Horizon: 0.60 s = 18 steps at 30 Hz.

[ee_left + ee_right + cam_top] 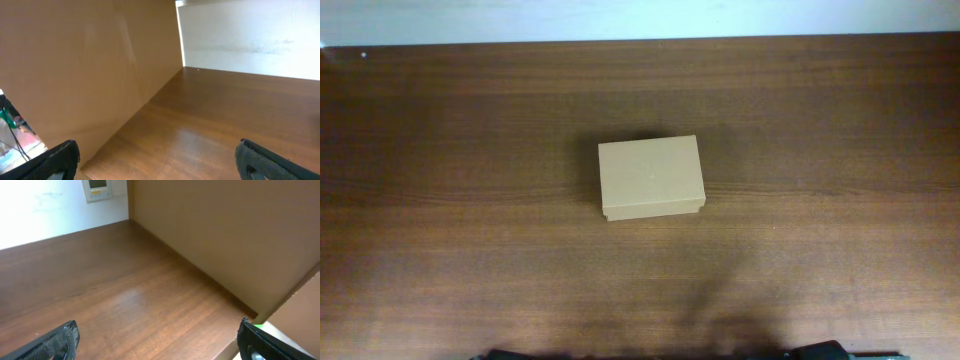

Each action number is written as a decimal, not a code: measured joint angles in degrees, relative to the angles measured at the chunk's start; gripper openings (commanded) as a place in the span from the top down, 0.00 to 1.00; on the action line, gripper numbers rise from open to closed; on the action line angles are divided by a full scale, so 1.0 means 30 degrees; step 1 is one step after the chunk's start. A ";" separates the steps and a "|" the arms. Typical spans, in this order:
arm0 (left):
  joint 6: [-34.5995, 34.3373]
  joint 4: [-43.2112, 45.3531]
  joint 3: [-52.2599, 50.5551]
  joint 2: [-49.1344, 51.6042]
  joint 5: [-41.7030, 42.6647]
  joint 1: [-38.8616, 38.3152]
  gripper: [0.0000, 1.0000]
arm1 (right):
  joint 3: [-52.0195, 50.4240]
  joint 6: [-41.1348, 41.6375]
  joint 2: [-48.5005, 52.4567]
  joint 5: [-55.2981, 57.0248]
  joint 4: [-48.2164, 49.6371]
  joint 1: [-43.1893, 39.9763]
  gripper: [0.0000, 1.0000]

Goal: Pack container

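Observation:
A small tan cardboard box, the container (pixel 650 177), lies with its lid shut at the middle of the wooden table (pixel 470 250). Both arms are drawn back at the near edge; only dark bits of them show at the bottom of the overhead view. My left gripper (pixel 157 160) is open and empty over bare wood. My right gripper (pixel 157 340) is open and empty over bare wood. The container is not in either wrist view.
A tall brown panel (pixel 90 70) stands along the table's left side, and a like panel (pixel 225 235) along its right side. A white wall (pixel 640 18) runs behind the far edge, with a small wall unit (pixel 100 189) on it.

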 measured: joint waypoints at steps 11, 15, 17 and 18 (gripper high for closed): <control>-0.0117 -0.0007 -0.3781 -0.1661 -0.0102 0.0000 0.00 | -0.1202 -0.1581 -0.1246 -0.0007 0.0029 -0.0262 0.01; -0.0117 -0.0007 -0.4291 -0.1661 -0.0044 0.0000 0.00 | -0.1202 -0.1770 -0.1246 -0.0007 0.0029 -0.0262 0.01; -0.0117 -0.0007 -0.4350 -0.1661 0.0007 0.0000 0.01 | -0.1202 -0.1807 -0.1246 -0.0007 0.0029 -0.0262 0.01; -0.0117 -0.0007 -0.4350 -0.1661 0.0015 0.0000 0.00 | -0.1202 -0.1814 -0.1246 -0.0007 0.0029 -0.0262 0.01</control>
